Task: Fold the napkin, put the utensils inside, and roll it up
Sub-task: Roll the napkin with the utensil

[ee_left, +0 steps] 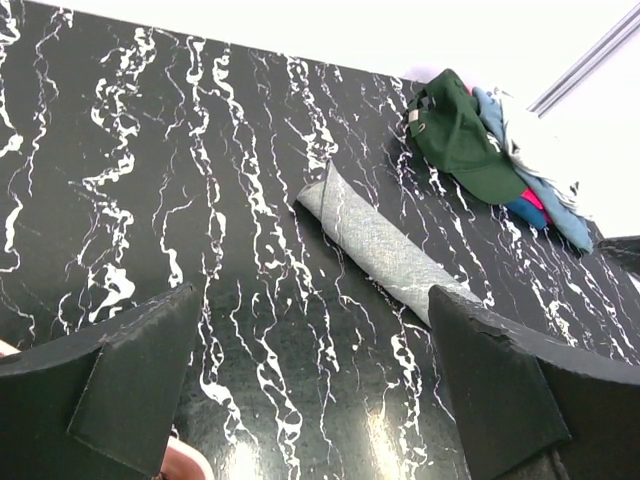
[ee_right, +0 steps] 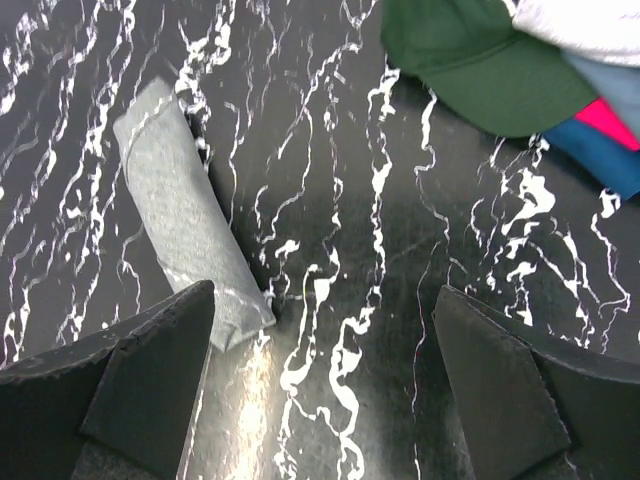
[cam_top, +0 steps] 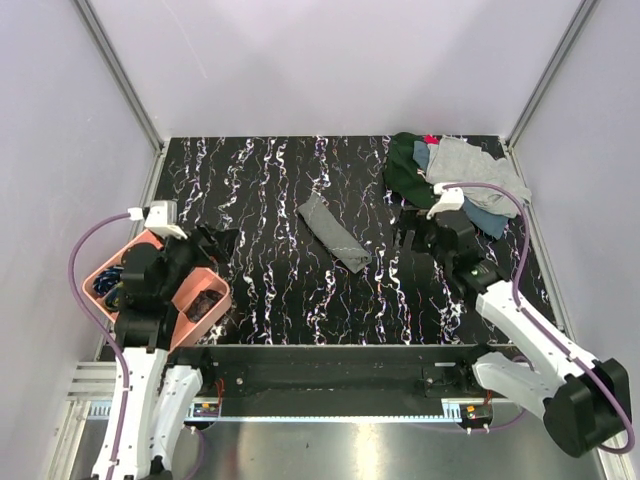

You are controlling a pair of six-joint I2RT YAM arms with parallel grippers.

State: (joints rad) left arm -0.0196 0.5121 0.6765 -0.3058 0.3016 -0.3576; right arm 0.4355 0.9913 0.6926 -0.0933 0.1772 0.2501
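Closest to the lens in each wrist view are the dark fingers [ee_left: 130, 375] of that arm's own hand. The left hand [ee_left: 312, 300] has its fingers spread wide with only bare desk [cam_top: 250, 180] between them. The right hand [ee_right: 325, 290] is equally wide apart and also holds nothing.

Moving outward from the left hand, we find the napkin [ee_left: 385, 250] ahead and slightly to the right, clear of both fingers. From the right hand, the napkin [ee_right: 185, 215] lies ahead and to the left. Its near end sits just beside the left finger.

In the top view, the napkin [cam_top: 335, 232] lies as a tight grey roll at mid-desk, between the two hands. Its long axis runs diagonally from far-left to near-right. We judge the right hand [cam_top: 410, 235] to be nearer, facing the near-right end. The left hand [cam_top: 215, 245] stands further off, toward the far-left end.

The utensils are not visible, and we cannot tell whether they are inside the roll. Any further grasp should close across the diagonal, not along it. The heap of cloths [cam_top: 455, 175] at the far-right corner lies well apart from the roll.
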